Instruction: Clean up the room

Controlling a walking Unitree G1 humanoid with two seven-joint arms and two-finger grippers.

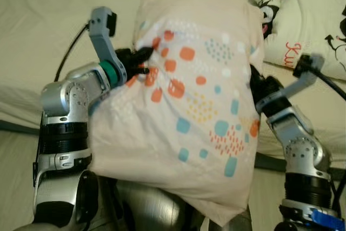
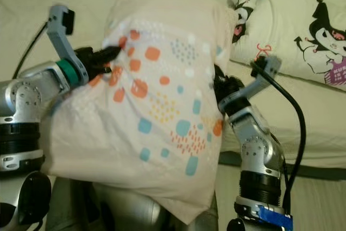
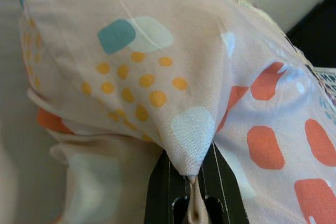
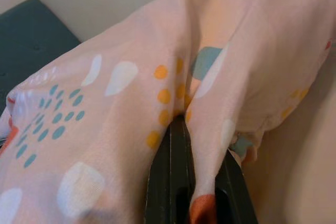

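Left pincer [image 1: 141,60] and right pincer [image 1: 253,79] each clamp a fold of the spotted pillow [image 1: 189,101], which hangs between them above the bed [image 1: 43,20].

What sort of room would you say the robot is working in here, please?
Most likely a bedroom. A cream bed sheet spreads ahead, a white cartoon-print pillow lies on it, and both grippers (left, right) hold a pinkish pillow with orange and teal spots by its fabric.
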